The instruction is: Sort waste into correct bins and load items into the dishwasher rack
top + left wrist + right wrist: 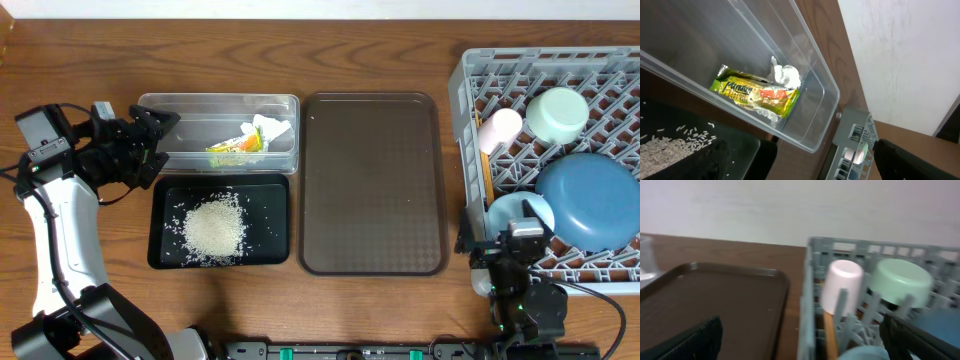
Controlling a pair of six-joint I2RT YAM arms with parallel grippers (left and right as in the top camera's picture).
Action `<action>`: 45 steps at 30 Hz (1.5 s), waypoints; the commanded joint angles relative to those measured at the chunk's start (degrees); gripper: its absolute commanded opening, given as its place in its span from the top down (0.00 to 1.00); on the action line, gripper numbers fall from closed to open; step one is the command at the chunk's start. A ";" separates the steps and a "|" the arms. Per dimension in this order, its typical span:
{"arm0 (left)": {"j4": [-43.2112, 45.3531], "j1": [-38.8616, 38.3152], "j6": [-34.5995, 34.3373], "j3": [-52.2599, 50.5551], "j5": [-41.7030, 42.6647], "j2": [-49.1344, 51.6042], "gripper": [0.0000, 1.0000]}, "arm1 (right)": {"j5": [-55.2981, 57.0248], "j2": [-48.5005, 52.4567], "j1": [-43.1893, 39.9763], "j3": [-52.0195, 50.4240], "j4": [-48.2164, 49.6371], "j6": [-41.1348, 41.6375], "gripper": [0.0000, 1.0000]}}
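The clear tub (220,105) holds the yellow-green-orange wrapper (235,147) and the crumpled white napkin (272,130); both also show in the left wrist view, wrapper (757,95), napkin (786,75). The black tray (165,250) holds the rice (213,228). The grey rack (470,80) holds the pink cup (500,128), mint bowl (557,113), dark-blue plate (592,200), light-blue saucer (520,212) and a wooden chopstick (829,335). My left gripper (157,140) is open and empty at the tub's left end. My right gripper (510,238) is open and empty at the rack's front left corner.
A large brown serving tray (372,180) lies between the two bins and the rack. The rack's left wall (807,300) stands between my right gripper's fingers. Bare wooden table runs along the back edge and the front.
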 commanded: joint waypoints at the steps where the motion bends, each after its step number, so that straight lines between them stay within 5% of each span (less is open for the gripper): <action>1: 0.00 0.20 -0.46 0.33 0.66 -0.07 0.06 | 5.46 -0.44 -0.42 -0.17 0.20 3.26 0.01; 45: -0.02 0.20 -0.02 0.33 -3.96 -0.07 0.06 | 5.77 -0.39 -0.42 -0.15 0.33 4.59 0.01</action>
